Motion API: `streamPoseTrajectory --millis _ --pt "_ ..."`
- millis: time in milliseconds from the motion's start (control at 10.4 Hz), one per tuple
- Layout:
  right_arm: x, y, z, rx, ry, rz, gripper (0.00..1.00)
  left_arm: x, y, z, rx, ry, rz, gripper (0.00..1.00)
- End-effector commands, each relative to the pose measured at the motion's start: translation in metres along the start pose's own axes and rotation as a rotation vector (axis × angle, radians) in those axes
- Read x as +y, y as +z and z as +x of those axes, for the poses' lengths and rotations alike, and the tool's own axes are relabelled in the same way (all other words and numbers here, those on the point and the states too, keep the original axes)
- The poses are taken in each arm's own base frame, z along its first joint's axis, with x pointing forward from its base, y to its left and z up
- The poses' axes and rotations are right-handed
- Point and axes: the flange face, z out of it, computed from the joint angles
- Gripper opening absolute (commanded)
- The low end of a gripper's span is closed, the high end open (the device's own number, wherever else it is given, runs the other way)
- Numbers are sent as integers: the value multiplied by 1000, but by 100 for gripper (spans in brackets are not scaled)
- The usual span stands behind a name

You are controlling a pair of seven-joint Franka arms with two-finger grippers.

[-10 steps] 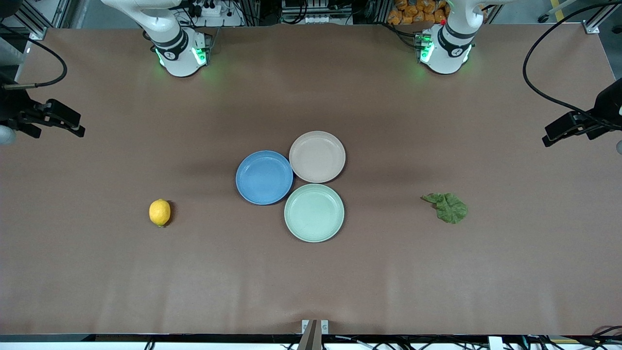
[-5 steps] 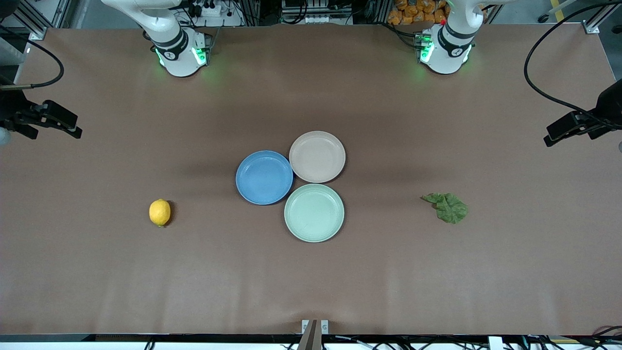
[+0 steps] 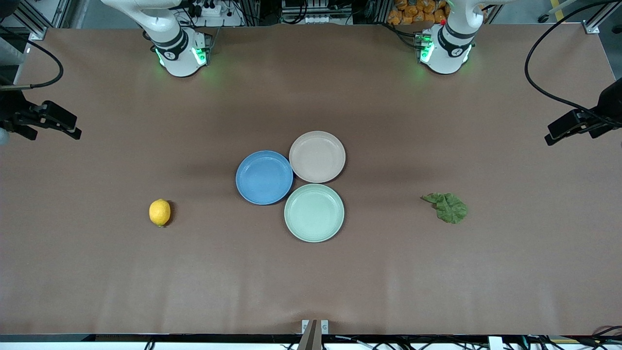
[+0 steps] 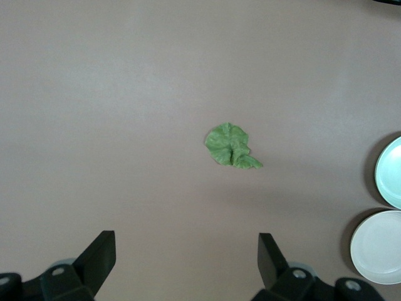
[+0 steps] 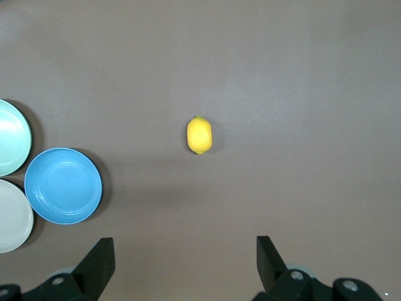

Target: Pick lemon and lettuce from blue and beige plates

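The yellow lemon [image 3: 160, 212] lies on the bare table toward the right arm's end, also in the right wrist view [image 5: 200, 135]. The green lettuce leaf [image 3: 447, 207] lies on the table toward the left arm's end, also in the left wrist view [image 4: 230, 145]. The blue plate [image 3: 264, 177] and the beige plate [image 3: 317, 156] sit mid-table, touching, both with nothing on them. My right gripper [image 3: 48, 127] [image 5: 185, 254] is open and empty, high over the right arm's end. My left gripper [image 3: 571, 127] [image 4: 187, 251] is open and empty, high over the left arm's end.
A mint-green plate [image 3: 314, 212] with nothing on it touches the other two plates, nearer to the front camera. The brown table [image 3: 311, 282] stretches wide round them. Black cables [image 3: 539, 63] hang near the left arm's end.
Both grippers have barely moved. The lemon, the lettuce and the plates have not moved.
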Motion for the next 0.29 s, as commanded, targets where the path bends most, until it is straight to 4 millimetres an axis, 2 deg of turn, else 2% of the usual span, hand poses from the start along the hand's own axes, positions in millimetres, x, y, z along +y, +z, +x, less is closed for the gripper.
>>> streamPoseTrajectory --millis 0,193 --pt "1 -2 0 5 13 10 100 7 -5 -8 -6 29 -23 100" --pt "1 -1 0 4 12 10 100 9 -3 -7 -7 34 -30 100"
